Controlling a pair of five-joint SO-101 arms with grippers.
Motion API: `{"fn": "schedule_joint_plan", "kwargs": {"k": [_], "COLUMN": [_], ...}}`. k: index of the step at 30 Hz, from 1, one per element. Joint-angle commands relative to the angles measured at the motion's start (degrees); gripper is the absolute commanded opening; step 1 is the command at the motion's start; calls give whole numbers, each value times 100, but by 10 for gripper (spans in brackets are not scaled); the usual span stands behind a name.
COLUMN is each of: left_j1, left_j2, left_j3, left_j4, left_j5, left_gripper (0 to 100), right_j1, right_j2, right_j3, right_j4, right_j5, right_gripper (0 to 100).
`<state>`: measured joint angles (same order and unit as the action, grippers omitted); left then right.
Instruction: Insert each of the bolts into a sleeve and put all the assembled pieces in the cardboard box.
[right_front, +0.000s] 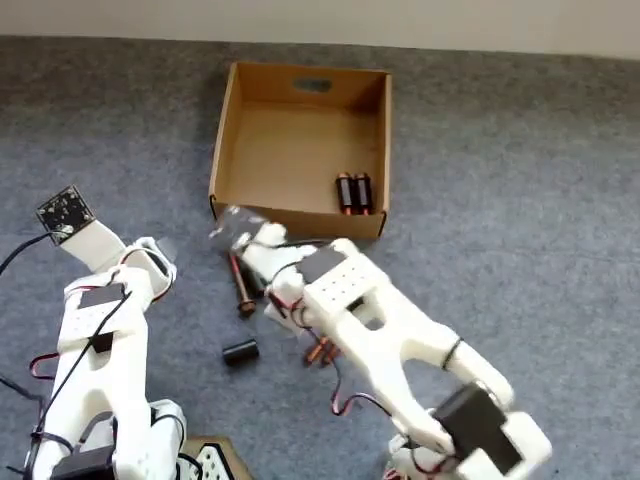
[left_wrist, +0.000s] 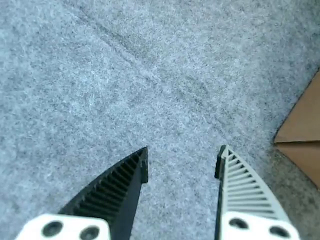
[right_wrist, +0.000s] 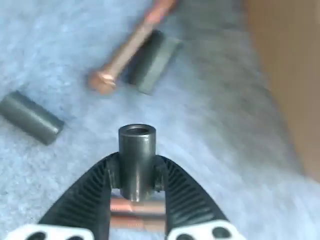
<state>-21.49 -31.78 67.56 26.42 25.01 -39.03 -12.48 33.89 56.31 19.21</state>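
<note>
Right gripper (right_wrist: 136, 167) clamped on a dark sleeve (right_wrist: 136, 142); copper bolts show on the carpet beyond it. Left gripper (left_wrist: 183, 155) spread wide, empty, over grey carpet (left_wrist: 125, 75).

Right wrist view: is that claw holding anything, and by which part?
Yes: the right gripper is shut on a dark sleeve, pinched by its sides about midway, open end poking out.

The right arm (right_front: 350, 300) hides most of the bolts (right_front: 320, 352) beneath it, and its claw (right_front: 232, 228) is blurred.
</note>
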Motion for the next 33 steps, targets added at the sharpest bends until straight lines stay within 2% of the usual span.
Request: {"fn": "schedule_joint_plan", "kwargs": {"k": [1, 7, 12, 19, 26, 31, 33], "left_j1": [-40, -4, 48, 66, 66, 66, 66], "left_j2": [13, 13, 13, 13, 13, 13, 13], "left_j3": [-198, -198, -189, -180, -180, -180, -180], "left_j4": [-105, -105, -114, -114, -114, -114, -114], "left_j5": [35, 26, 26, 26, 26, 26, 26], "left_gripper": [231, 231, 231, 231, 231, 231, 231], "right_j1": [1033, 3037, 3820, 3785, 3503, 3292, 3240], "right_j2": [-945, -611, 391, 1086, 1103, 1103, 1103], "right_j3": [-31, -31, -31, -22, -31, -31, -48], "right_j4": [365, 927, 1059, 901, 831, 840, 840], "right_j5": [-598, -993, -949, -932, -334, -88, -26], "right_gripper": [6, 6, 6, 6, 15, 139, 156]}}
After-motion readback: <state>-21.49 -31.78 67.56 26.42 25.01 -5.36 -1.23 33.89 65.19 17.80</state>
